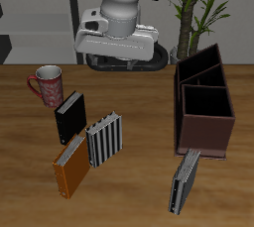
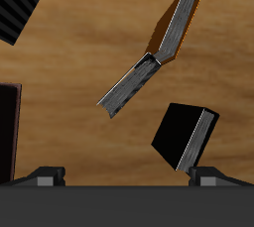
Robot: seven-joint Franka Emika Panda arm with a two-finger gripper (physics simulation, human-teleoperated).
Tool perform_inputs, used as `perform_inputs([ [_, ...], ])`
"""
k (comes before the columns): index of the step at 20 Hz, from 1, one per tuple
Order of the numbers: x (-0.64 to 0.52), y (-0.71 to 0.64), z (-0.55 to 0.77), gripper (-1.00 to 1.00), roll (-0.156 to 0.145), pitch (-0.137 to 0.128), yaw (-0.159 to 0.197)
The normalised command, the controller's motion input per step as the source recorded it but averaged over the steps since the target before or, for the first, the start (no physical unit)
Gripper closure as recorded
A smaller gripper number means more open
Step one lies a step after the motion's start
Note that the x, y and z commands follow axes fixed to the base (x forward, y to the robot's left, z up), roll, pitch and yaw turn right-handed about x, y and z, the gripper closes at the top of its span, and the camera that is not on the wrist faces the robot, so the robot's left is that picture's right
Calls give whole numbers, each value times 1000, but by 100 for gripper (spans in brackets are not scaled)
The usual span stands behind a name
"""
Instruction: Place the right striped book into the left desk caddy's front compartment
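Note:
The right striped book [image 1: 105, 139] stands upright on the table with bold black-and-white stripes, beside a black book [image 1: 69, 115] and an orange-brown book [image 1: 70, 167]. In the wrist view the striped book [image 2: 129, 82] shows edge-on from above. The left desk caddy [image 1: 204, 122] is a dark brown box with three open compartments, and one edge of the caddy [image 2: 8, 132] reaches the wrist view. My gripper [image 1: 119, 60] hangs high over the back of the table, well away from the book and the caddy. The gripper [image 2: 127, 177] is open, its fingertips [image 2: 45, 175] wide apart and holding nothing.
A red patterned mug [image 1: 47, 82] stands behind the black book. A thin dark grey book [image 1: 184, 179] leans in front of the caddy. A potted plant [image 1: 193, 8] stands behind the caddy. In the wrist view the black book [image 2: 184, 137] and orange-brown book [image 2: 177, 23] are to the right of the striped one.

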Motion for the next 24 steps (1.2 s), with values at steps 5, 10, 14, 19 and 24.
perform_inputs([
  [5,366,-177,-138,-100,-25,-11,-103],
  [10,222,-146,-125,-100,7,-25,-35],
  [14,160,-167,-138,-100,-2,-63,-101],
  [19,111,-75,-216,-100,7,-40,-70],
  [24,35,34,-165,-100,4,-33,-28],
])
